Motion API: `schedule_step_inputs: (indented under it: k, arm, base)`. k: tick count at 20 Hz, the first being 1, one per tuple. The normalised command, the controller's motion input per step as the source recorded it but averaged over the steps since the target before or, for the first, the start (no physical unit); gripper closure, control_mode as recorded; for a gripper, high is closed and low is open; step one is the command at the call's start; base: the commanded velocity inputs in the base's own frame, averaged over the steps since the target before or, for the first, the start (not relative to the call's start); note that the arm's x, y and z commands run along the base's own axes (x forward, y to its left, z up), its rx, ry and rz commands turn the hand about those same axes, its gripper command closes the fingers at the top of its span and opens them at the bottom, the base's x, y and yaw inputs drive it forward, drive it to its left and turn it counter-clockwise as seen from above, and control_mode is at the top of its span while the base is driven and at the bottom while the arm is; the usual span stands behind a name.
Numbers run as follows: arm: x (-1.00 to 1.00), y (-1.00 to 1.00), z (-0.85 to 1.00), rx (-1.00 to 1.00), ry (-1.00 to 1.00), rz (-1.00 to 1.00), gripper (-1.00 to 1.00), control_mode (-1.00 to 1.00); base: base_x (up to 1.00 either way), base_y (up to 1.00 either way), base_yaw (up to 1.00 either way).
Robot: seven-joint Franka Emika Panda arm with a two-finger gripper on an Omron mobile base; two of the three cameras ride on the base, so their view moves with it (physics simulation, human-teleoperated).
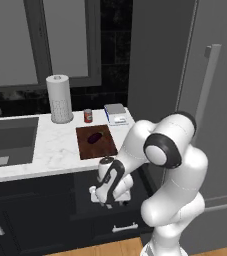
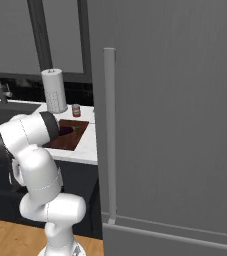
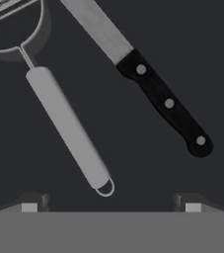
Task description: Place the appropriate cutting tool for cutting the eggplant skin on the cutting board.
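Gripper (image 3: 111, 206), fingers spread wide and empty, hovers over a dark drawer floor: grey strainer handle (image 3: 68, 127) at 10 o'clock, black-handled knife (image 3: 165, 101) at 1 o'clock. Eggplant (image 1: 95, 137) rests on the cutting board (image 1: 96, 142).

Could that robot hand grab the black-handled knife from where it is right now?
Probably yes. In the hand view the gripper is open and faces the knife, which lies flat on a dark surface. Nothing covers its black handle, and the grey-handled utensil beside it lies apart from it.
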Motion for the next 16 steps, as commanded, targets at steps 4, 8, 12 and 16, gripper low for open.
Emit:
schedule_step_inputs:
  k: [4, 8, 12, 16]
  arm:
    - [0.0, 0.03, -0.11, 0.0, 0.0, 0.0, -1.0, -1.0]
    - [0.0, 0.06, -0.09, 0.0, 0.0, 0.0, -1.0, -1.0]
    - [0.0, 0.04, -0.05, 0.0, -0.01, 0.0, -1.0, -1.0]
    - [0.01, 0.05, -0.04, 0.0, -0.02, 0.0, -1.0, -1.0]
  base:
    - [0.0, 0.0, 0.0]
    - [0.0, 0.0, 0.0]
    - [0.0, 0.0, 0.0]
    - [0.0, 0.0, 0.0]
